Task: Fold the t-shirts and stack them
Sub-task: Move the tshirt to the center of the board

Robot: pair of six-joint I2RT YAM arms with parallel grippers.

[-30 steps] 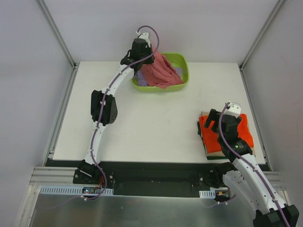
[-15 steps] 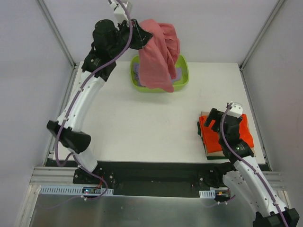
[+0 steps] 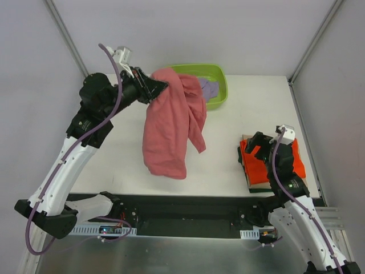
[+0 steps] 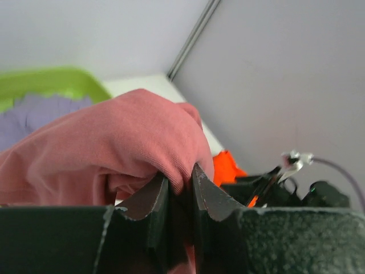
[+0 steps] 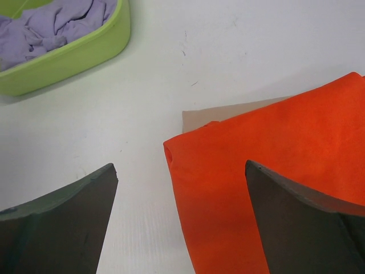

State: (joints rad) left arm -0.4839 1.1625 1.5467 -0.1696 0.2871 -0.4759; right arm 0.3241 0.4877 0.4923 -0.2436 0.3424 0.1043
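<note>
Currently: transfer step. Left gripper [image 3: 158,87], upper left of frame, pinches the salmon shirt [image 3: 170,131], which hangs at centre frame beside the tub [image 3: 221,97]. Right gripper [image 5: 179,165] is spread over the orange shirt [image 3: 251,162], lower right. Next, probably: lay the salmon shirt flat for folding.

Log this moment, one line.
left gripper: shut on salmon t-shirt, hanging | right gripper: open over orange t-shirt | lavender t-shirt in tub

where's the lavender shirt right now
In the top view the lavender t-shirt lies in the lime-green tub at the far edge of the table, right of the salmon-red t-shirt hanging from the left end effector.
</note>
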